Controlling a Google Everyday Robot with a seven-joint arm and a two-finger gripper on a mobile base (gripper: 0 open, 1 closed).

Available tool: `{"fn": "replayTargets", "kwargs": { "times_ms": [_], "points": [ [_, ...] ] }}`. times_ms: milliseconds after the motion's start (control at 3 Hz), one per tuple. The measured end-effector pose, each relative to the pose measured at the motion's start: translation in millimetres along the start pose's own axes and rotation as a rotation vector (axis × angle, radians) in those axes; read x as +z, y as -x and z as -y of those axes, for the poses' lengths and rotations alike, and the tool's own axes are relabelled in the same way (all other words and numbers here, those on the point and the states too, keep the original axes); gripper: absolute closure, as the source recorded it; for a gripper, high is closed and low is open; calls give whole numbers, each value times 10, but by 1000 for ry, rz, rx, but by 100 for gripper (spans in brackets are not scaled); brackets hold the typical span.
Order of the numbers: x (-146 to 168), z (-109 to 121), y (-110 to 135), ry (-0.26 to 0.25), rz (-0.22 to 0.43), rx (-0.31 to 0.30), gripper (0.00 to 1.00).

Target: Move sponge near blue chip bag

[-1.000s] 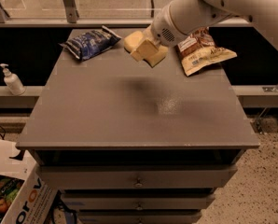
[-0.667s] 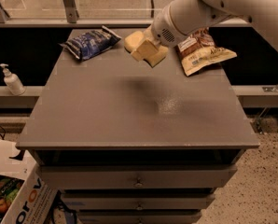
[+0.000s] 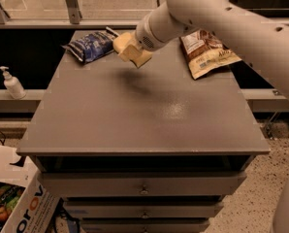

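The gripper (image 3: 130,48) hangs over the far left part of the table (image 3: 135,125), at the end of the white arm (image 3: 222,18) that reaches in from the upper right. It is closed on the sponge (image 3: 138,58), a pale yellow block carried clear of the surface with a soft shadow on the tabletop below it. Sponge and gripper are nearly the same colour, so exactly where one ends and the other begins is hard to tell. The sponge looks light and soft. It should squash under pressure and spring back, so a hold across its thick middle seems safest, and it can probably be let go from low down without bouncing far or coming to harm. Just to the left, close by, lies the blue chip bag (image 3: 91,45), crinkled and flat at the far left corner of the table. The bare surface just in front of and beside it looks like the natural place to set the sponge down. Little stands in the way there, though the bag is light enough that a brush from the gripper could push it toward the edge. A larger tan bag (image 3: 207,52) lies well apart at the far right, partly under the arm. Below the tabletop are drawers (image 3: 143,186). Off the table to the left stand a pump bottle (image 3: 12,83) on a ledge and a cardboard box (image 3: 23,212) on the floor.
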State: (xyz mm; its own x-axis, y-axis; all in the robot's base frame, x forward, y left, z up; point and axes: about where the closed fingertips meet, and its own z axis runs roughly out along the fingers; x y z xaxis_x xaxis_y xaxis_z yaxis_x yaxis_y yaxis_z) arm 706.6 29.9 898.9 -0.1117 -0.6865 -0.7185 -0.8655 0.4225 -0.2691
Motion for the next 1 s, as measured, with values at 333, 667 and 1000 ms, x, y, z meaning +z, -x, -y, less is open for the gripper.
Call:
{"fn": "replayTargets", "kwargs": {
  "times_ms": [333, 667, 1000],
  "points": [
    [333, 106, 43, -14, -8, -14, 100],
    [671, 179, 124, -17, -2, -35, 100],
    [947, 235, 195, -15, 6, -54, 100]
  ]
}}
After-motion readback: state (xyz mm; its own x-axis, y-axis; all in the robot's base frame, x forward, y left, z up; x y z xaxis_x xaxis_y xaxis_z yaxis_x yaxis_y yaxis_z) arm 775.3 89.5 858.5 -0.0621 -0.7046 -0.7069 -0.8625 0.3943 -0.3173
